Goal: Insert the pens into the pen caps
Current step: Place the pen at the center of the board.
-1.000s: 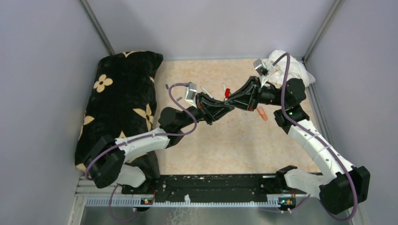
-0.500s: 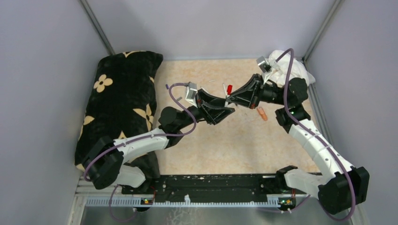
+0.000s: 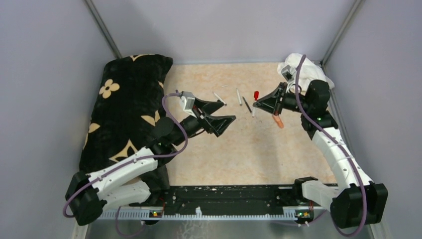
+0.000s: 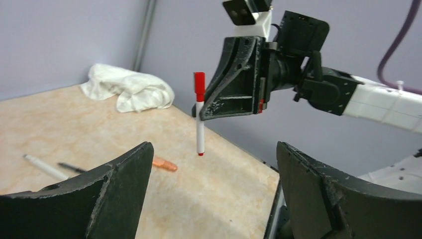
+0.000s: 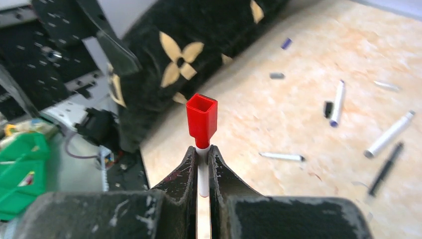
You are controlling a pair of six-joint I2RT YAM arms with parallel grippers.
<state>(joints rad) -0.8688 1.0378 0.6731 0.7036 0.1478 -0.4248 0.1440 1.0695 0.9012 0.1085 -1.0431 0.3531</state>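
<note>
Grippers: two, the left gripper (image 3: 228,111) and the right gripper (image 5: 201,149).
Pens between fingers: one, the red-capped pen (image 4: 200,127), was pinched by the right fingers.
Red caps: one, the red cap (image 5: 201,115), sat on that pen just above the right fingertips.
Loose pens: four lay beyond the right fingers, three pale pens (image 5: 389,134) and one black pen (image 5: 385,168).
Highlighters: one orange highlighter (image 3: 277,121) lay just beside the right fingers.
Loose caps: three lay beyond the right fingers, a purple cap (image 5: 285,43), a grey cap (image 5: 276,75) and a black cap (image 5: 328,109).
Cloths: one white cloth (image 3: 304,68) lay behind the right fingers.
Cushions: one black flowered cushion (image 3: 127,104) lay left of the left fingers.
</note>
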